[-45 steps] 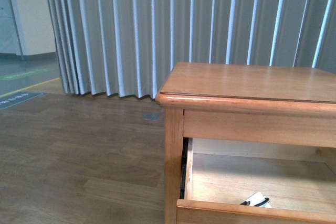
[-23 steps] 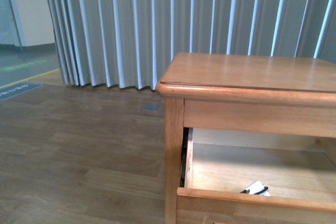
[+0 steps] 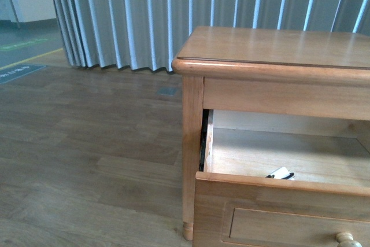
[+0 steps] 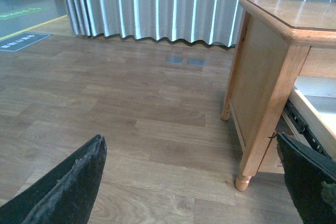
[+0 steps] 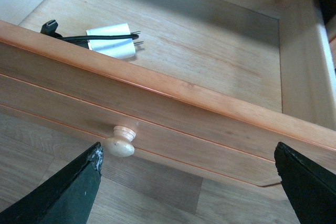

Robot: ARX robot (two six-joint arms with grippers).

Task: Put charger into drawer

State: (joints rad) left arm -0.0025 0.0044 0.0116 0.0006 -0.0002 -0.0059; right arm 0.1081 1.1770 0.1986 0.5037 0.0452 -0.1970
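Note:
The charger point(image 5: 111, 41), a small white cube with a thin black cable, lies on the pale floor of the open drawer point(image 5: 157, 98). In the front view only its top point(image 3: 281, 173) shows above the drawer front point(image 3: 272, 201). The drawer stands pulled out of the honey-coloured cabinet point(image 3: 272, 50). Its round pale knob point(image 5: 121, 143) sits on the front panel, and shows in the front view point(image 3: 346, 239). My right gripper point(image 5: 186, 187) is open and empty, just in front of the drawer front, with the knob near one finger. My left gripper point(image 4: 191, 182) is open and empty over the wooden floor, beside the cabinet's side.
Grey pleated curtains point(image 3: 144, 15) hang behind the cabinet. Wooden floor point(image 3: 87, 143) spreads out on the left. The cabinet's turned foot point(image 4: 242, 182) stands near my left gripper. A black drawer rail point(image 4: 304, 127) shows at the drawer's side.
The front view has tilted downward: the cabinet sits higher in the picture, and the drawer front and its knob have come into view. The charger lies where it was.

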